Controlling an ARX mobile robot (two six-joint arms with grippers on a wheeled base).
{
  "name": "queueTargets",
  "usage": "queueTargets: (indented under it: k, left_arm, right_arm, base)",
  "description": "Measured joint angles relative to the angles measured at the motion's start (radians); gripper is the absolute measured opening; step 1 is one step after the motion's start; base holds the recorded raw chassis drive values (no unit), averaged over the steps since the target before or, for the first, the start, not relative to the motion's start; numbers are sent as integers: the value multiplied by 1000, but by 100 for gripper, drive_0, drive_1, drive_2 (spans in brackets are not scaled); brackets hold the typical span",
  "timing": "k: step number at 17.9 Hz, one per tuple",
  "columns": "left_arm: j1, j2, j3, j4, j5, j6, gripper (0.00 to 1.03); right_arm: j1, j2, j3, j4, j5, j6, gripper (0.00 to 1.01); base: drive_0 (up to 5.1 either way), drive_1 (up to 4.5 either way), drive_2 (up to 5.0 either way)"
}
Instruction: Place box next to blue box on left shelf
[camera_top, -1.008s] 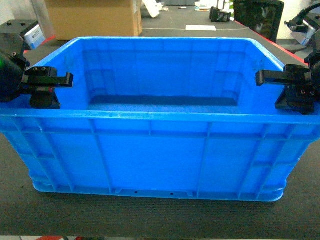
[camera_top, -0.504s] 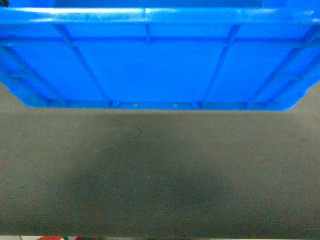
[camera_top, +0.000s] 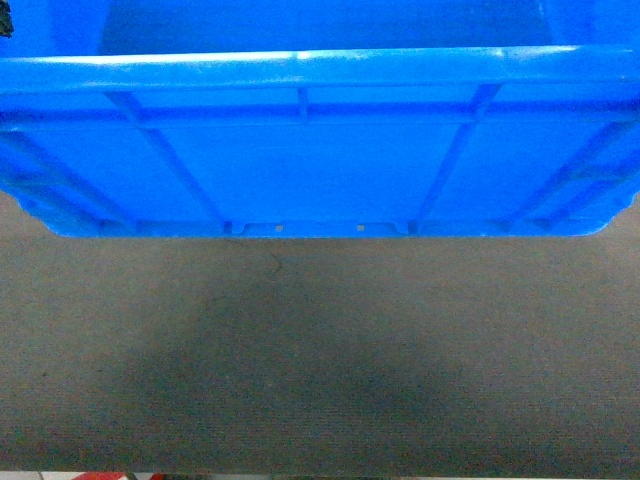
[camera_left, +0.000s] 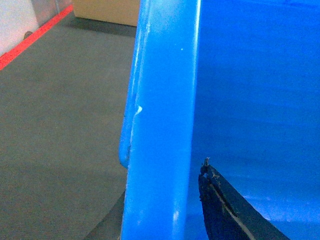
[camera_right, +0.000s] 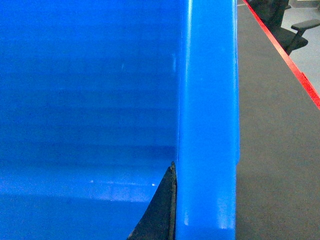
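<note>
Crate's up off the grey mat, one gripper on each end rim

The box (camera_top: 320, 150) hangs well above the mat (camera_top: 320, 380), shadow right below it, filling the top of the head view. Your left gripper (camera_left: 220, 200) has a finger inside the box's left rim, your right gripper (camera_right: 160, 210) a finger tight against the right rim's inner face; I can't tell how closed the left gripper is, but the right is nearly closed. It's stiff ribbed plastic, looks empty so probably light, but wide and slick, so keep both ends level. Mat beside the box looks open; the red strip (camera_left: 30, 42) marks the edge. No shelf in sight yet.
</note>
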Motion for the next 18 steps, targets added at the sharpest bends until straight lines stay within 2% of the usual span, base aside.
queueTargets:
  k: [18]
  left_arm:
    - [-3,0,0,2,0,0,30]
  right_arm:
    - [3,1,0,0,4,-1,7]
  base:
    - [-165,-165,-165]
